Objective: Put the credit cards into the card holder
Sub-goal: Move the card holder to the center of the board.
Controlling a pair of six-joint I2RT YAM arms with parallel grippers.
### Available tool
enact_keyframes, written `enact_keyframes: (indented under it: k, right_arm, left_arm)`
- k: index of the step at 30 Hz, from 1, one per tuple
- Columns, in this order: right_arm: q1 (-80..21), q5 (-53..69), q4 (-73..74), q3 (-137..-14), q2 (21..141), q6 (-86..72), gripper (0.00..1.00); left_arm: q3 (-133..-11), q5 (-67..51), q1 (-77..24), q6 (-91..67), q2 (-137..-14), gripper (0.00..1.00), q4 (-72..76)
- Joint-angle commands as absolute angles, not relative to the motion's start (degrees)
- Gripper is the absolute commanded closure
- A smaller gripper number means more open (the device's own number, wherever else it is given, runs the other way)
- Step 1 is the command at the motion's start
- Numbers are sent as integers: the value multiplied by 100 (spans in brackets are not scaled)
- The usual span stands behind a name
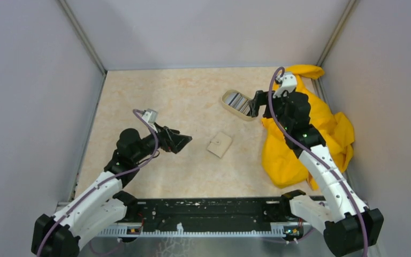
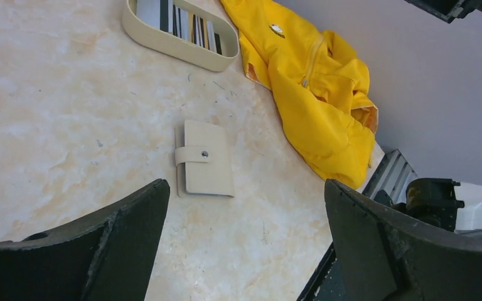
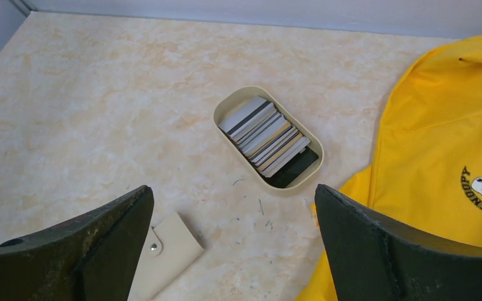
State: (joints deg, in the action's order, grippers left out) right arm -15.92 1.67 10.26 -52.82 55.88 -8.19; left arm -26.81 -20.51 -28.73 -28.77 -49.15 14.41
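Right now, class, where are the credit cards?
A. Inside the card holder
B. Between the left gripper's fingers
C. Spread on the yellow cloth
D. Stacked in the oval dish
D: the right wrist view shows the credit cards overlapping one another inside the oval dish, while the card holder lies snapped shut on the table, apart from the dish.
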Motion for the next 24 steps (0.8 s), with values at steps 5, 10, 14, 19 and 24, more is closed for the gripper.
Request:
enact_keyframes:
  k: [5,10,14,19,24]
  right_arm:
    - [-1547,2140,886,-5246,5688,422,2]
    - [-1560,4140,1534,-5515,6279,1562,2]
    - [-1597,4723,1821,-5735,6855,1662,2]
    - [-1602,4025,2118,-5581,6949,1974,2]
    - [-1600,3585,2072,-5371,6950,2221,2]
  left_arm:
    - [-1754,-2413,-2853,-3373,-4442,4,2282]
    - [-1707,-2522,-2848,-3599,-4796,12,2531]
    - [-1982,-2376,-3151,-3634,-5663,27,2343]
    - [-2472,-71,-4638,-3129,-6604,33,1853]
    - [-2468,-192,-4676,-3058,-7536,31,2804]
